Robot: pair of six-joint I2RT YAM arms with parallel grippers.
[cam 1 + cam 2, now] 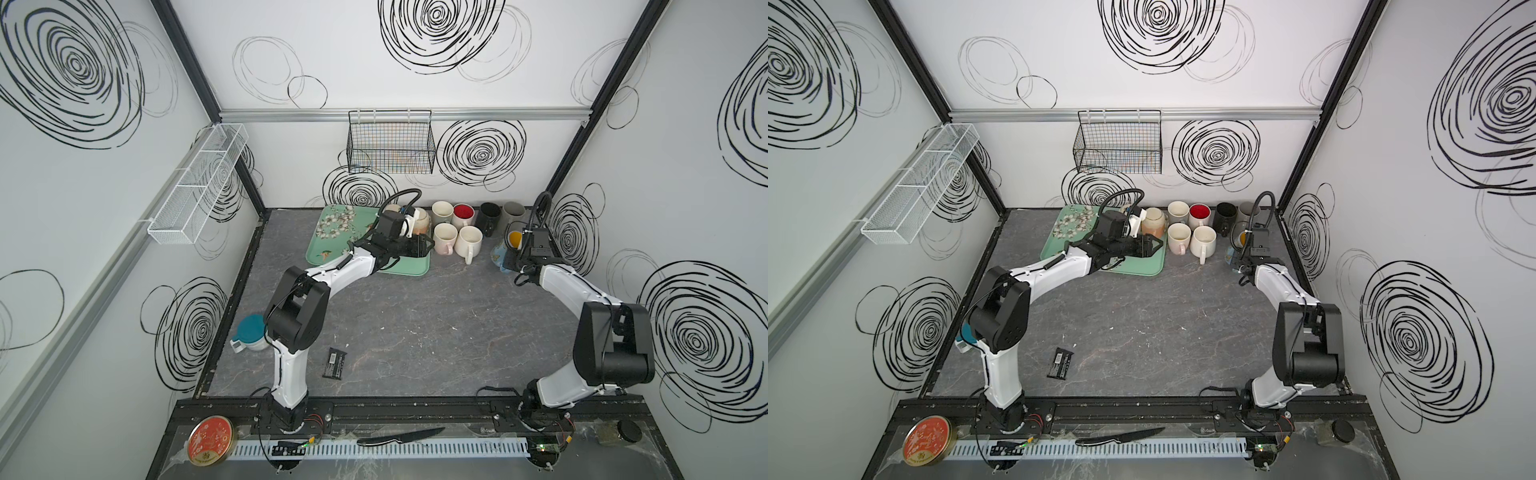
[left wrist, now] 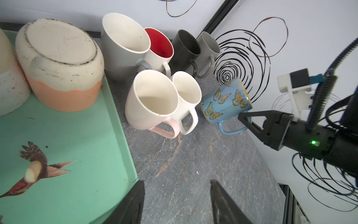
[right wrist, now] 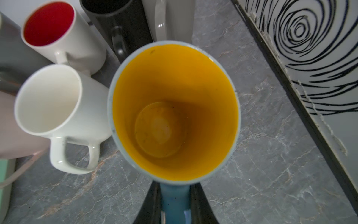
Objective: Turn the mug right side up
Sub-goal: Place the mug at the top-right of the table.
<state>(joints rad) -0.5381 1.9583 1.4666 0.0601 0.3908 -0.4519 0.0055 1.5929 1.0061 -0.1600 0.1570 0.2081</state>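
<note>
At the far right, the right gripper (image 3: 175, 205) grasps the tilted blue butterfly-patterned ceramic mug (image 2: 224, 102) by its handle, while the left gripper (image 2: 176, 195) hovers, jaws apart.

The grey marbled table (image 1: 415, 324) carries a green tray (image 1: 409, 271) at the back, with six upright mugs (image 1: 468, 241) clustered just beside it. A blue butterfly mug (image 2: 224, 102) tilts near them, while a teal-lidded jar (image 1: 250, 332) and a flat black packet (image 1: 335, 363) lie nearer the front.
</note>
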